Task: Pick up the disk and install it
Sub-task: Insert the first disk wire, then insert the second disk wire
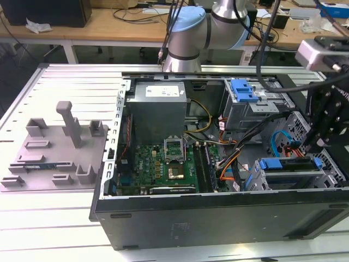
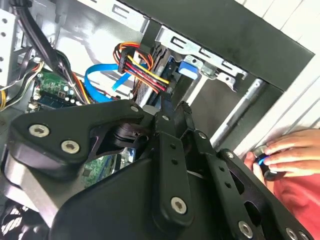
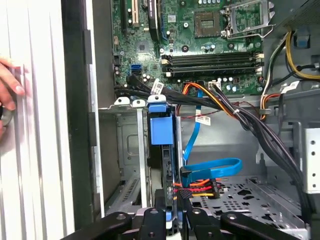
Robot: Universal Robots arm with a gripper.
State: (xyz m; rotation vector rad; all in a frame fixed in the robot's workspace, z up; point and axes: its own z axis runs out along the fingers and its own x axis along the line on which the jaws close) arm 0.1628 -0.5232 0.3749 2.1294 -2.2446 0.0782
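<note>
Here your open black computer case [image 1: 218, 218] lies on a white slatted metal table [image 1: 49, 224], wooden benches behind. No print is legible. The black gripper [image 3: 172, 212] hovers by the silver disk in its bright blue carrier frame [image 3: 161, 131], standing edgewise within the grey metal drive cage [image 3: 131, 150].

My black gripper [image 3: 172, 220] sits by the disk's [image 3: 161, 131] bright blue frame, with a green motherboard [image 3: 200, 45], light blue ribbon cable [image 3: 212, 169], orange-red-yellow wires [image 2: 142, 70] and grey stand [image 1: 54, 150].
</note>
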